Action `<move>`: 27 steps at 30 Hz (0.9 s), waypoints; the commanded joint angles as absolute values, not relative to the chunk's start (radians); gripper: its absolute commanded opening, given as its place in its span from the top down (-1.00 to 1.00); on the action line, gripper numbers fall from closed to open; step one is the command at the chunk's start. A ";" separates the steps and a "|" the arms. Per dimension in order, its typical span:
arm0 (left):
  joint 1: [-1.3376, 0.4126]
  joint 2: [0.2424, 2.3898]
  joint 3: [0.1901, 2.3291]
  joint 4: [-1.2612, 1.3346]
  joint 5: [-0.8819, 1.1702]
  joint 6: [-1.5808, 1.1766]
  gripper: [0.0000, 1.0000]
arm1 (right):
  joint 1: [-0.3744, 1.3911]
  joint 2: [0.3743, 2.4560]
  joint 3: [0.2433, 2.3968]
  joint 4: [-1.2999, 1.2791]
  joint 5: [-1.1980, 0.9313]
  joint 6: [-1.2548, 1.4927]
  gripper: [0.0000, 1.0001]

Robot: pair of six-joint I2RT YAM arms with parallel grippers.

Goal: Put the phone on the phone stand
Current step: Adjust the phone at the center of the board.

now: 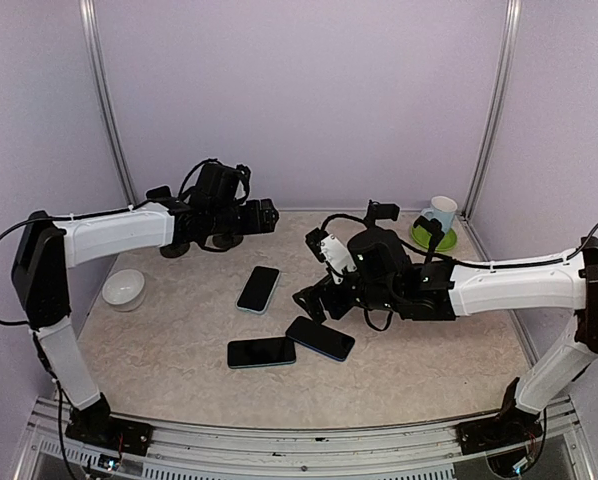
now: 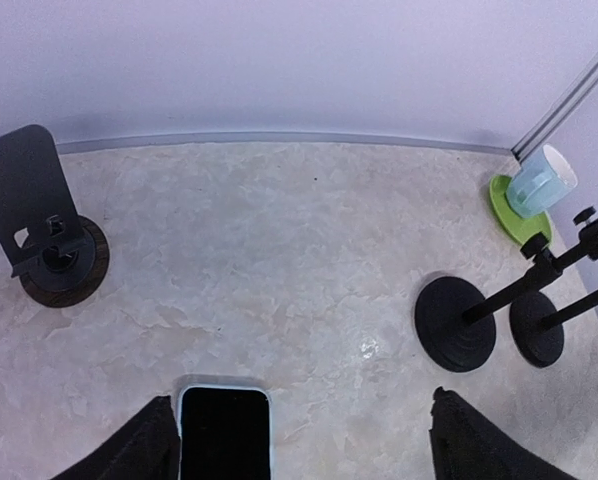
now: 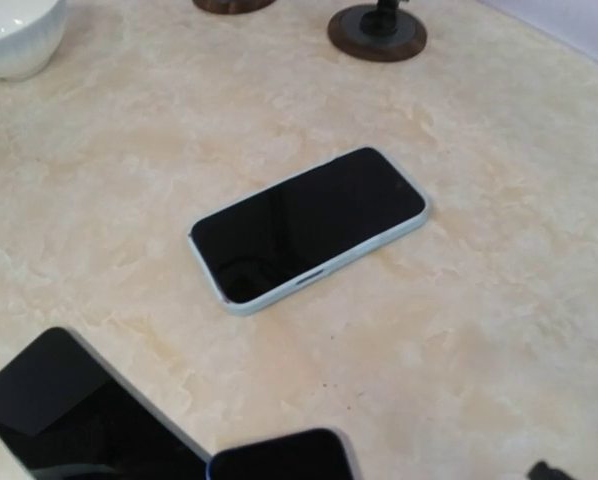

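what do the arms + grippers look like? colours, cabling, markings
Left arm and right arm: white tubular links, black joint blocks, thin black cables looping alongside. Left gripper and right gripper: mostly black, two fingers. No markings legible.

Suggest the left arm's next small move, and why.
Probably lower the left gripper around the phone lying flat between its open jaws, then close; the phone stand holds nothing yet.
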State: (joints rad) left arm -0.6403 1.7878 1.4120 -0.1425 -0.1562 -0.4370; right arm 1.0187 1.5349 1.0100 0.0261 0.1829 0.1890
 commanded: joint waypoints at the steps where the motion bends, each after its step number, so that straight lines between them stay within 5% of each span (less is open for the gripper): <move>1: -0.612 1.847 1.409 -0.197 -0.101 -0.426 -0.93 | 1.010 1.564 1.062 0.039 0.160 0.216 -1.00; 27: -0.665 2.150 1.493 -0.370 -0.207 -0.373 -0.98 | 1.000 1.489 0.962 0.072 0.193 0.219 -1.00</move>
State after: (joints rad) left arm -0.6605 2.1246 1.4643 -0.3500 -0.1810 -0.3885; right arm 1.0103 1.4994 0.9691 0.0460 0.1879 0.2115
